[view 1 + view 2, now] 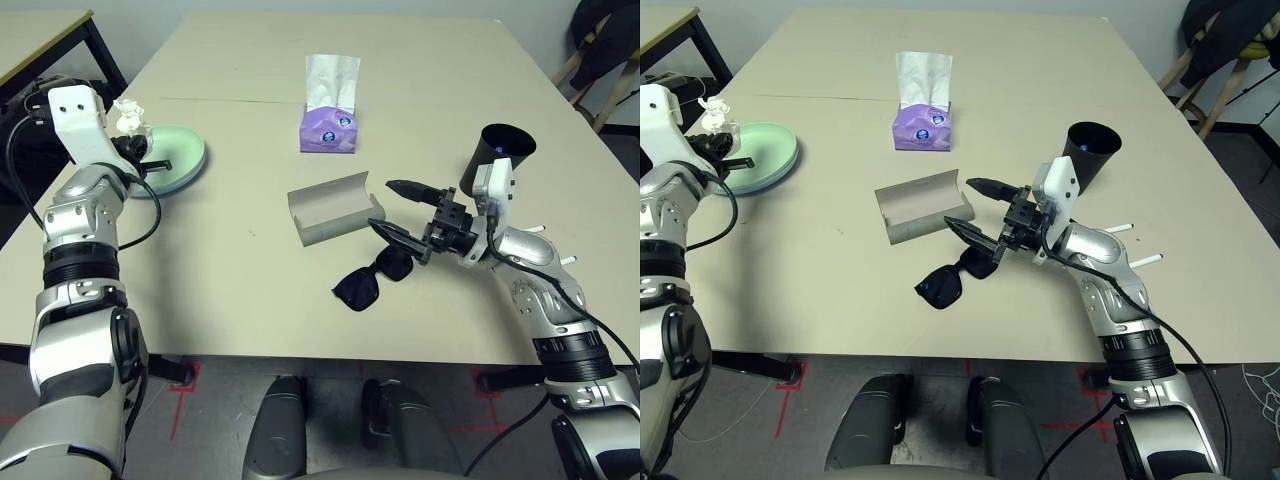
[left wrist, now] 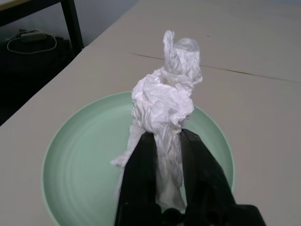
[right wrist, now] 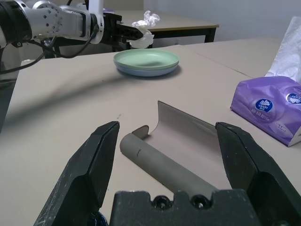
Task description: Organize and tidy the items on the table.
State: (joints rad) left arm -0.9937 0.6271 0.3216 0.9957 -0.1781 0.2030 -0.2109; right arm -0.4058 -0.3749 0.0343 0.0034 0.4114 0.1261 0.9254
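My left gripper (image 2: 167, 141) is shut on the crumpled white tissue (image 2: 164, 103) and holds it just above the pale green plate (image 2: 80, 160), which sits on a light blue one at the table's left. My right gripper (image 1: 395, 212) stands open, low over the table. Its fingers point at the open grey glasses case (image 1: 335, 210), with the black sunglasses (image 1: 370, 280) lying just under and in front of them. The black cup (image 1: 500, 155) stands behind my right wrist. Small pens (image 1: 1120, 228) lie to the right of that forearm.
A purple tissue box (image 1: 330, 125) stands at the middle back of the beige table (image 1: 250, 300). A smaller desk with black legs (image 1: 40, 35) is off the back left corner. Chair legs (image 1: 600, 80) show at the far right.
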